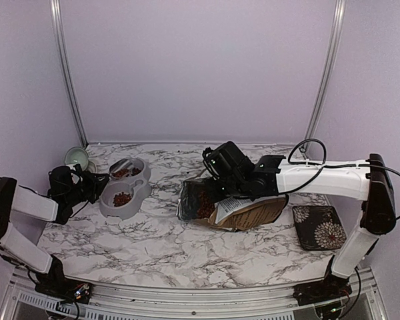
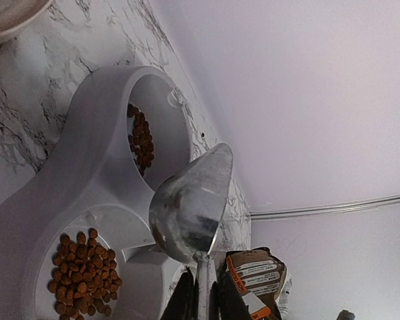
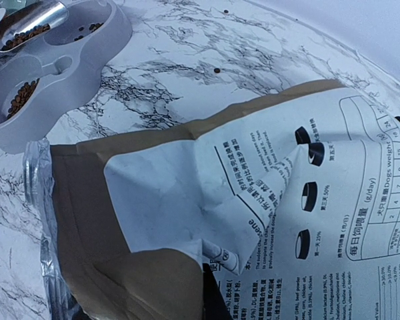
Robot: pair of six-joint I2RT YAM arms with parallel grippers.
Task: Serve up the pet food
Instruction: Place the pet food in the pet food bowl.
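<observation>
The pet food is reddish-brown kibble lying in both wells of a grey double bowl: the near well and the far well. It also shows in the left wrist view and the right wrist view. My left gripper is shut on the handle of a metal scoop, which hangs over the far well with a few pellets at its mouth. My right gripper pinches the brown-and-white dog-food bag. Its fingers are mostly hidden by the bag's fold. Kibble shows in the bag's open mouth.
A pale green cup stands at the back left by the wall. A dark flower-patterned square dish sits at the right. Stray pellets lie on the marble table between the bowl and the bag.
</observation>
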